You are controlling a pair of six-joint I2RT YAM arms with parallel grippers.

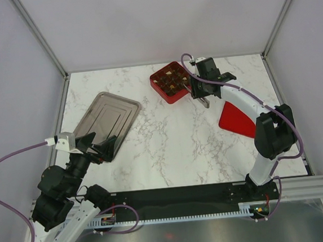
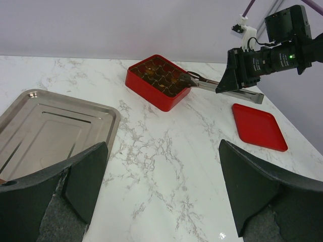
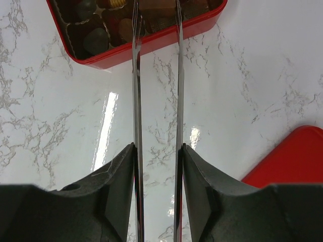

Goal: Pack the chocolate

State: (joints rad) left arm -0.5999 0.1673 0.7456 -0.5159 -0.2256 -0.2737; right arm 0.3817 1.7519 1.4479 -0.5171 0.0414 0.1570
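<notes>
The chocolate [image 1: 172,80] lies in the compartments of a red square box [image 1: 168,99] at the back of the table. Dark pieces [image 3: 96,38] and one pale piece show in the right wrist view. My right gripper [image 1: 201,86] holds metal tongs [image 3: 137,101], one finger pressing on each arm. The tong tips reach over the box's near edge [image 3: 151,43], above the chocolate [image 2: 164,80]. In the left wrist view the tongs [image 2: 207,84] slant down into the box [image 2: 151,93]. My left gripper [image 2: 162,146] stands open and holds nothing, hovering by the steel tray [image 1: 107,117].
The steel tray [image 2: 50,126] lies at the left. A red lid [image 1: 238,120] lies flat at the right, beside the right arm, and shows in both wrist views [image 2: 258,126] [image 3: 292,156]. White walls enclose the marble table.
</notes>
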